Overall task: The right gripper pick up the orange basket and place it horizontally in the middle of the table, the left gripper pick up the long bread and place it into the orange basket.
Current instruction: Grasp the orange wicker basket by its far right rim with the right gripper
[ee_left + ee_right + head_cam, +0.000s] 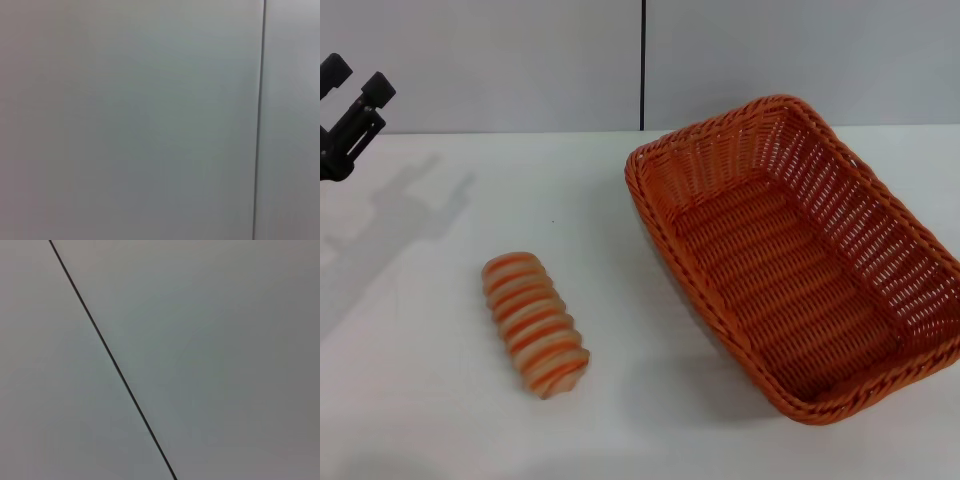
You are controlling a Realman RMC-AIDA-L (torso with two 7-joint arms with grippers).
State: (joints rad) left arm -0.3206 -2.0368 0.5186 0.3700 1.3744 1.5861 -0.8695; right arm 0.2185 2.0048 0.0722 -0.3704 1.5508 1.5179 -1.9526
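The orange basket [798, 255] rests on the white table [440, 400] at the right, lying on a diagonal with its near corner close to the front right edge; it holds nothing. The long bread [535, 323], striped orange and cream, lies on the table left of the basket and apart from it. My left gripper [358, 78] hangs raised at the far left, well behind the bread, its two black fingers open and empty. The right gripper is out of view. Neither wrist view shows the basket or the bread.
A pale wall with a dark vertical seam [643, 65] runs behind the table. Both wrist views show only this wall and the seam [260, 120] [112, 362]. The left gripper's shadow [405, 215] falls on the table's left part.
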